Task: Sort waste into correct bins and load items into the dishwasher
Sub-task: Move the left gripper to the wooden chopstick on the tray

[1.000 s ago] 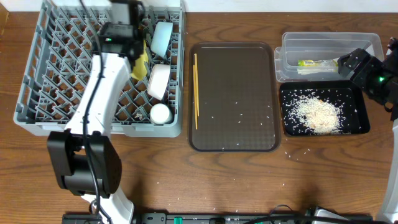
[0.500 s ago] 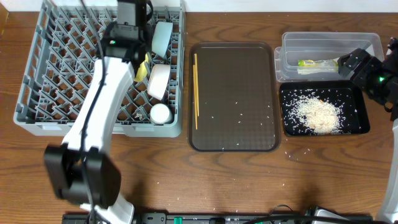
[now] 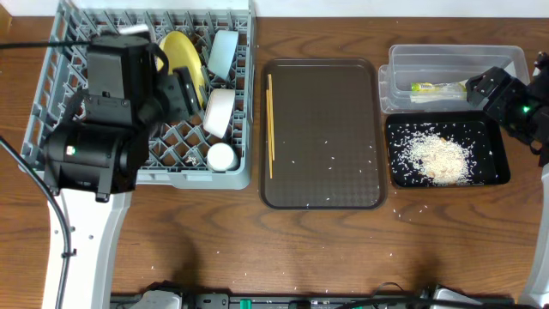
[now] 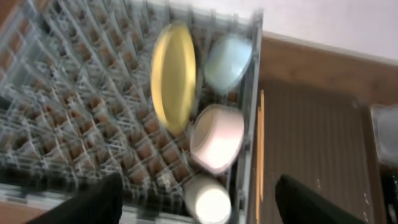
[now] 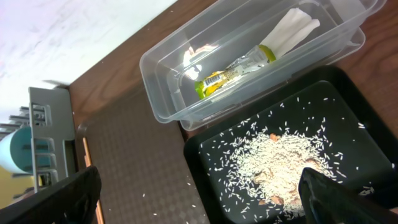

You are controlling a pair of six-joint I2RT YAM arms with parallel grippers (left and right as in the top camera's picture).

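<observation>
A yellow plate [image 3: 182, 53] stands on edge in the grey dish rack [image 3: 51, 163], beside a light blue bowl [image 3: 223, 51], a pink bowl [image 3: 220, 112] and a white cup [image 3: 222, 156]. In the left wrist view the plate [image 4: 174, 78] is upright and free. My left gripper [image 3: 182, 93] is raised above the rack, open and empty [image 4: 199, 208]. Chopsticks [image 3: 270, 124] lie on the brown tray [image 3: 322, 172]. My right gripper [image 3: 491, 86] hovers open and empty [image 5: 199, 202] over the bins.
A clear bin [image 3: 455, 56] at the back right holds a wrapper [image 3: 437, 86]. A black bin [image 3: 497, 176] in front of it holds rice [image 3: 439, 156]. Rice grains are scattered on the tray and the wooden table [image 3: 343, 249].
My left gripper let go of the yellow plate, which now stands in the rack. The left arm rose up and back toward the camera. The right arm has not moved.
</observation>
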